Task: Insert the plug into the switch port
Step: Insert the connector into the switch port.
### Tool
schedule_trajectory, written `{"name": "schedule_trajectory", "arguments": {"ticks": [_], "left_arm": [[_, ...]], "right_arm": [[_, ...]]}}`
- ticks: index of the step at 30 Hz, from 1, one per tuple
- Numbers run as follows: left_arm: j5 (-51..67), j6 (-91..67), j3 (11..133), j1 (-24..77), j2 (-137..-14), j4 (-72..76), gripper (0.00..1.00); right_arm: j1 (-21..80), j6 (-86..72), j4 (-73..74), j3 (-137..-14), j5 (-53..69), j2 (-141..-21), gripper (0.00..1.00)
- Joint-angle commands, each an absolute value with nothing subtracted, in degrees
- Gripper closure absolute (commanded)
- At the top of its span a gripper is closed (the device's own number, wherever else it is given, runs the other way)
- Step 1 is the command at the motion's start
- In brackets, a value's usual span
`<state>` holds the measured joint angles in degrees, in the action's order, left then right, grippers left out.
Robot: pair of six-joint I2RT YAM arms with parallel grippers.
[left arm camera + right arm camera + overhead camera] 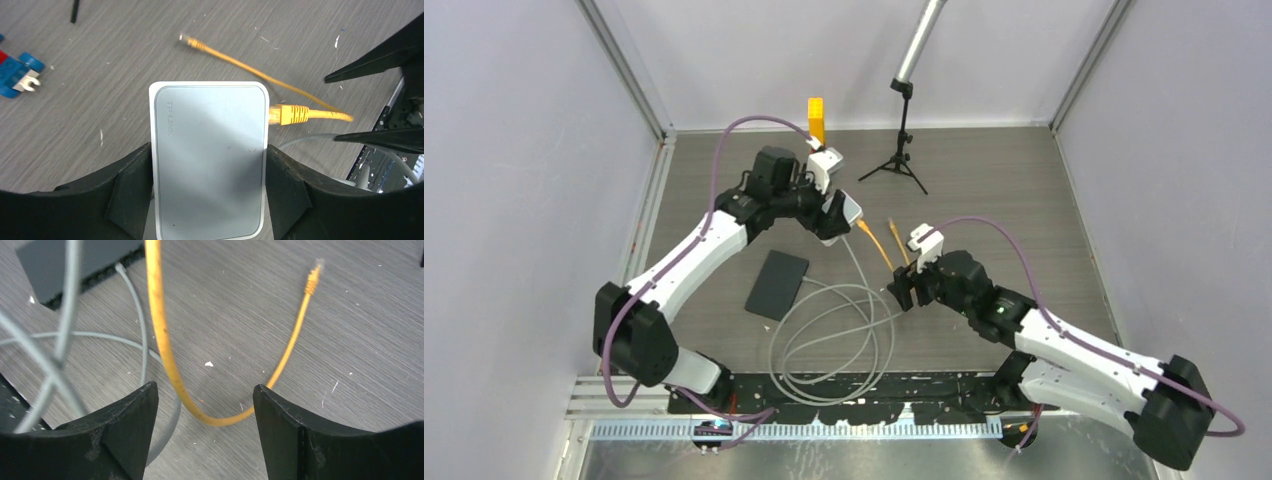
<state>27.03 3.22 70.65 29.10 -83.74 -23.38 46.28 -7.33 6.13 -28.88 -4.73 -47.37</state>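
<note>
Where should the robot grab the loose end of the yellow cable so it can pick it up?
Probably on the ribbed boot right behind the very tip. It looks thicker than the floppy yellow cable and seems to lie low on the table with bare space both sides, so come down from above, jaws straddling it.

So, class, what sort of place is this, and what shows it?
Probably a robotics lab test cell: plain walls enclose the table, two robot arms sit at its near edge, a tripod stands behind.
</note>
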Motion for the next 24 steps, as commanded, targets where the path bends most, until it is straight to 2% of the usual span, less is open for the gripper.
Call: {"name": "schedule_trajectory", "arguments": {"ticks": [1,6,15,20,22,24], "left_arm": [[28.30,2.33,74.44,27.51,-78.97,-25.39,1.00],[28.40,2.40,76.03,26.65,-76.81,-26.64,1.00],[28.21,1.90,77.23,26.03,-73.82,-27.55,1.00],[27.99,1.50,77.52,25.76,-73.51,-27.84,1.00],[27.86,1.47,77.52,25.63,-73.43,-28.01,1.00],[27.63,1.47,77.52,25.38,-73.47,-28.24,1.00]], "right_arm": [[46.32,2.81,-3.35,-31.18,-2.35,-52.14,0.26],[46.32,6.49,-8.13,-30.44,-2.07,-56.85,0.32],[46.31,1.70,-43.16,-17.52,-3.47,-65.74,0.41],[46.41,0.28,-54.55,-15.45,-4.52,-74.58,0.43],[46.41,0.09,-59.25,-14.56,-6.09,-77.31,0.51],[46.49,0.09,-62.78,-13.80,-7.81,-78.45,0.69]]}}
